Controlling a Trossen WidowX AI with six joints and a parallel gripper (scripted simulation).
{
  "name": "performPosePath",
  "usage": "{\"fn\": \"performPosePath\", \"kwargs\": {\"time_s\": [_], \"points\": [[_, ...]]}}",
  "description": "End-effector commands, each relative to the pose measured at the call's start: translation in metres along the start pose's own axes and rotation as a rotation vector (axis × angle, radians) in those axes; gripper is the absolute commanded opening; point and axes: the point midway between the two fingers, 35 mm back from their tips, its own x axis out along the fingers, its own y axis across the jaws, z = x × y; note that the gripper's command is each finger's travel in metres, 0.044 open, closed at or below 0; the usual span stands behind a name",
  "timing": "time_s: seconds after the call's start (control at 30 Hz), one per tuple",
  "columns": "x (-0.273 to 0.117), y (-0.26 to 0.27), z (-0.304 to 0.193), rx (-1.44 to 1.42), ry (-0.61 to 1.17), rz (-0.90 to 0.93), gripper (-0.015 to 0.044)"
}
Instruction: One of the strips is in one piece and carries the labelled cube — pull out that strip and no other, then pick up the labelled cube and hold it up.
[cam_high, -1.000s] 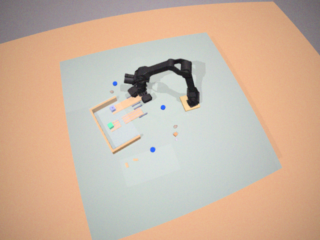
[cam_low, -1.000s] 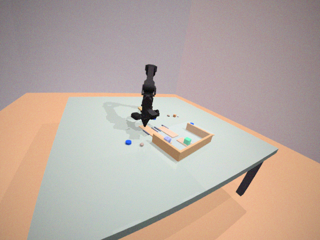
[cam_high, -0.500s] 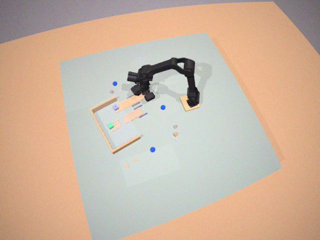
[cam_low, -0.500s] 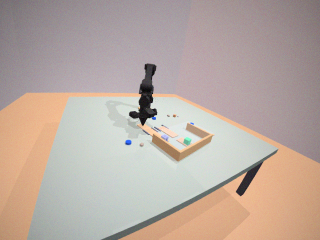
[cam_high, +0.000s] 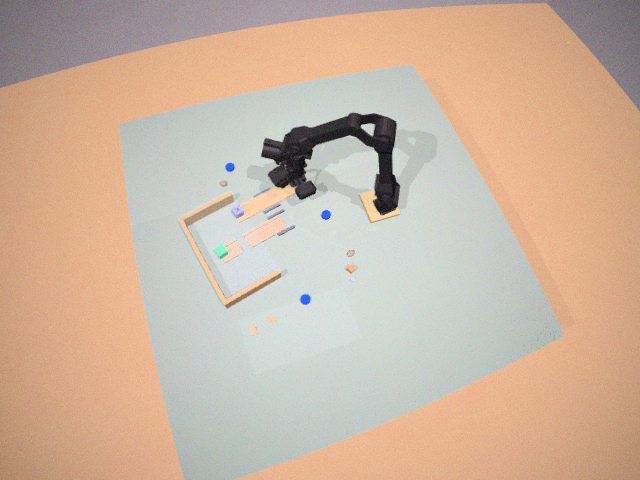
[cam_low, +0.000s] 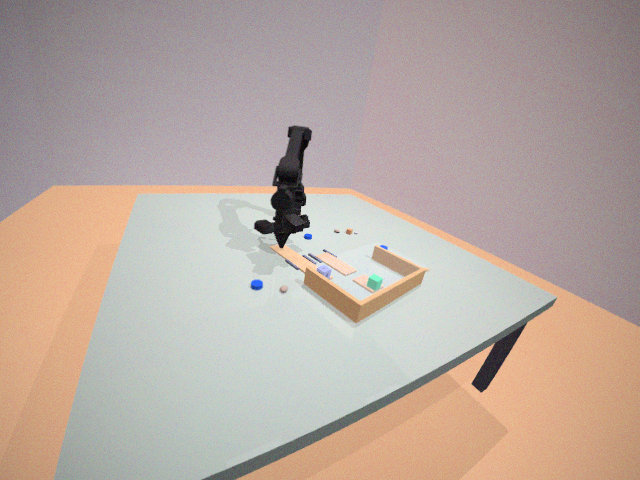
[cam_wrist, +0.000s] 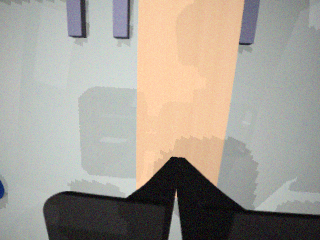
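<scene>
My gripper (cam_high: 294, 186) (cam_low: 281, 246) (cam_wrist: 177, 163) is shut with nothing between its fingers. Its tips are at the outer end of the plain one-piece strip (cam_high: 266, 202) (cam_low: 293, 257) (cam_wrist: 185, 75), touching it or just above it. A purple cube (cam_high: 237, 210) (cam_low: 324, 270) with small dark marks sits on the strip's far end, at the walled area's open side. The striped strip is in two pieces with a gap between: a long piece (cam_high: 264, 230) (cam_low: 338, 264) and a short piece (cam_high: 227, 257) (cam_low: 361, 281) carrying a green cube (cam_high: 221, 251) (cam_low: 374, 282).
Low wooden walls (cam_high: 204, 259) (cam_low: 330, 295) enclose three sides of the area around the cubes. Short purple rails (cam_high: 286, 230) (cam_wrist: 76, 20) (cam_wrist: 249, 22) flank the strips. Blue discs (cam_high: 230, 166) (cam_high: 326, 214) (cam_high: 305, 299), an orange block (cam_high: 351, 268) and small pebbles (cam_high: 223, 183) (cam_high: 351, 253) lie around.
</scene>
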Motion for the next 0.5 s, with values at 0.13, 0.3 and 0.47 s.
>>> {"fn": "performPosePath", "kwargs": {"time_s": [0.13,0.3,0.47], "points": [[0.005,0.002,-0.019,0.003,0.022,0.012,0.0],[0.005,0.002,-0.027,0.003,0.023,0.012,0.0],[0.005,0.002,-0.035,0.003,0.024,0.012,0.0]]}}
